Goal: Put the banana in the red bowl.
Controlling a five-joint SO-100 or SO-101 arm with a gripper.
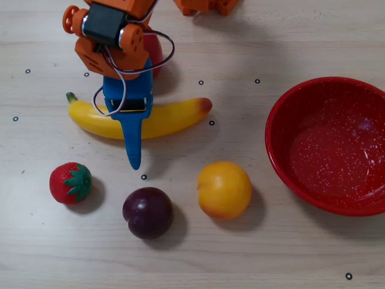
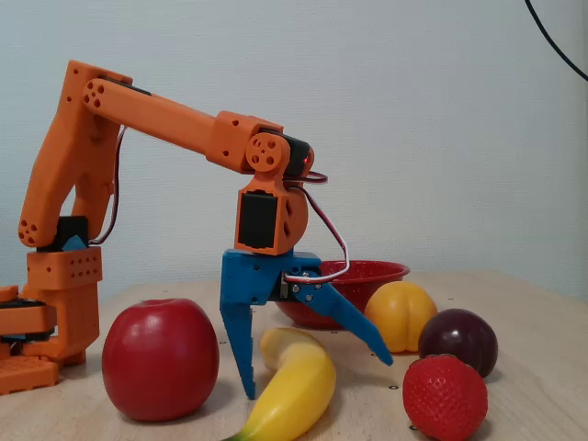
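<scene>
The yellow banana lies on the table with its green stem to the left in the overhead view; it also shows in the fixed view. My blue gripper is open and straddles the banana's middle. In the fixed view the gripper has one finger standing down beside the banana, near the table, and the other angled out above it. The red bowl sits empty at the right edge, well apart from the banana. In the fixed view the bowl is behind the gripper.
A red apple sits beside the banana, mostly hidden under the arm in the overhead view. A strawberry, a dark plum and a round yellow-orange fruit lie in a row in front. The arm's base stands at the left.
</scene>
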